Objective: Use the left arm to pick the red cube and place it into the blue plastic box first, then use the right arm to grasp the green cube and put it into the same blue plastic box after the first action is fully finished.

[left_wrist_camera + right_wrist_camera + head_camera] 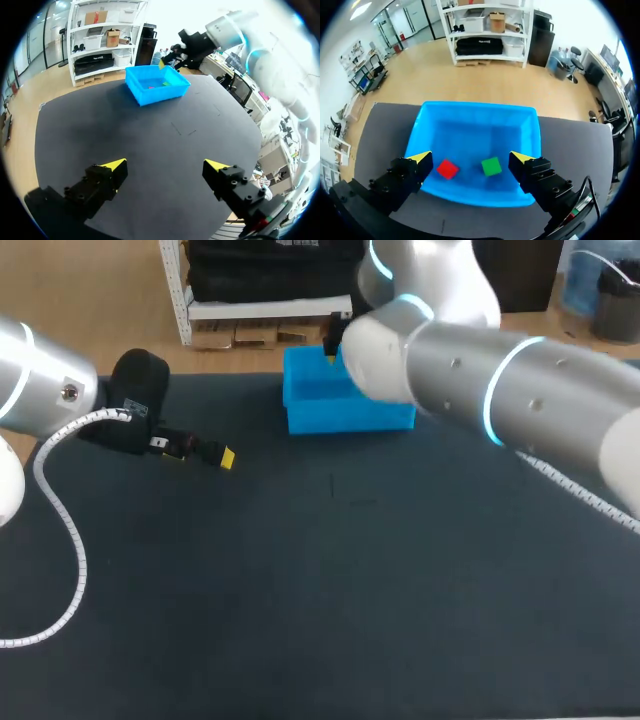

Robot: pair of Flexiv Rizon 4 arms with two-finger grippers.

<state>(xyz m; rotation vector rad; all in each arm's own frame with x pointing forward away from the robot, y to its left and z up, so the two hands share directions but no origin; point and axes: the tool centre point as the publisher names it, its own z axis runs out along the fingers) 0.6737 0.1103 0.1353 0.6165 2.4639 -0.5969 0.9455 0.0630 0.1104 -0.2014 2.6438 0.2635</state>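
Note:
The blue plastic box (330, 410) stands at the table's far middle. In the right wrist view the red cube (447, 169) and the green cube (491, 166) lie side by side on the floor of the box (475, 115). My right gripper (472, 159) hangs open above the box, the green cube below it and free of the fingers. In the head view my right arm covers part of the box. My left gripper (165, 167) is open and empty over bare table at the left (220, 456), well away from the box (145, 92).
The dark table (320, 590) stretches out in front of the box. A white cable (60, 530) loops from my left arm over the table's left side.

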